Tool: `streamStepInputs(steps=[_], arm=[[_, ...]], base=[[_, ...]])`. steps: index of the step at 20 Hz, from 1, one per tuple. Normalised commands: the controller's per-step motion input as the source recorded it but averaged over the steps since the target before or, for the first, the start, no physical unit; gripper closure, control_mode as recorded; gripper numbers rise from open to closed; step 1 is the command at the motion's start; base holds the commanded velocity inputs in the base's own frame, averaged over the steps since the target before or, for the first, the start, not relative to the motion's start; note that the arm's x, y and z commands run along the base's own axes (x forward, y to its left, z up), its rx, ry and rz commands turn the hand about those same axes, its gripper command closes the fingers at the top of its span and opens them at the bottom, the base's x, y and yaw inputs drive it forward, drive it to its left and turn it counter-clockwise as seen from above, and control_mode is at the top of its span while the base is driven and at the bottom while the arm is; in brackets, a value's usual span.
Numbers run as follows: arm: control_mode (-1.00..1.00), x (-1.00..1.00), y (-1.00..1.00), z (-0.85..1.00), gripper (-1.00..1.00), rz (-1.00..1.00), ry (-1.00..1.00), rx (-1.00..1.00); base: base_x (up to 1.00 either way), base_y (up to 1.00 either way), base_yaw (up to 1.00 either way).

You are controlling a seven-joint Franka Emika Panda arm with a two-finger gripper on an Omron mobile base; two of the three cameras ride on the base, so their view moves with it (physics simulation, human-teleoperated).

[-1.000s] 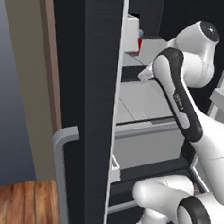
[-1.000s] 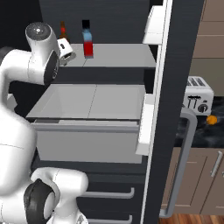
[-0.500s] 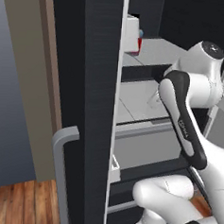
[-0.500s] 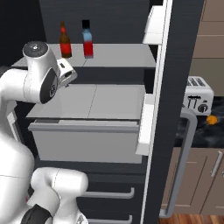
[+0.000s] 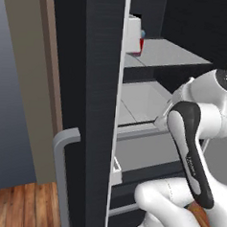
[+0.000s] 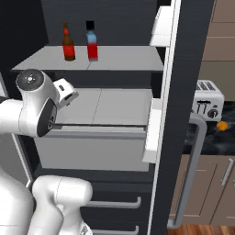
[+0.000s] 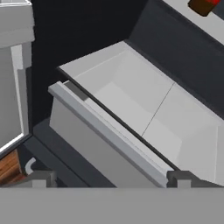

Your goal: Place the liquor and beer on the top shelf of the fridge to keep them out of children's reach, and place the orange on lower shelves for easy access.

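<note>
The beer (image 6: pixel 69 44) and the liquor (image 6: pixel 92 41) stand side by side at the left of the top shelf (image 6: pixel 119 58) in the open fridge (image 6: pixel 186 82). A sliver of the liquor (image 5: pixel 141 40) peeks out behind a white door bin. The orange (image 6: pixel 222 125) lies on the dark counter to the right of the fridge. My gripper (image 7: pixel 109 178) is open and holds nothing. It hovers in front of the lower shelf (image 7: pixel 144 109), just above its grey front rail (image 7: pixel 105 131). The beer's base (image 7: pixel 202 5) shows at the upper right of the hand view.
A toaster (image 6: pixel 207 104) stands beside the orange. The fridge's right door (image 6: pixel 170 137) with white bins stands open between shelves and counter. The left door (image 5: pixel 97 95) with its grey handle (image 5: pixel 63 169) blocks the left side. Drawers (image 6: pixel 110 202) sit below.
My arm has drawn back and dropped from the top shelf's height to the lower shelf. Both bottles stay on the top shelf. The jaws remain open.
</note>
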Motion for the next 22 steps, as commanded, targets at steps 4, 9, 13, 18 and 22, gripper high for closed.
streamStepInputs(steps=[4, 9, 13, 18, 22], arm=[[-1.0, -0.34, -0.04, 0.0, -1.0, -0.01, -0.06, 0.0], [-1.0, -0.23, -0.27, 0.0, -1.0, -0.03, 0.0, 0.0], [-1.0, -0.02, -0.21, 0.0, -1.0, -0.03, 0.0, 0.0], [-1.0, 0.0, -0.01, 0.0, -1.0, 0.0, 0.0, 0.0], [-1.0, 0.0, 0.0, 0.0, -1.0, 0.0, 0.0, 0.0]], base=[[0.0, 0.0, 0.0], [0.0, 0.0, 0.0], [0.0, 0.0, 0.0], [0.0, 0.0, 0.0], [0.0, 0.0, 0.0]])
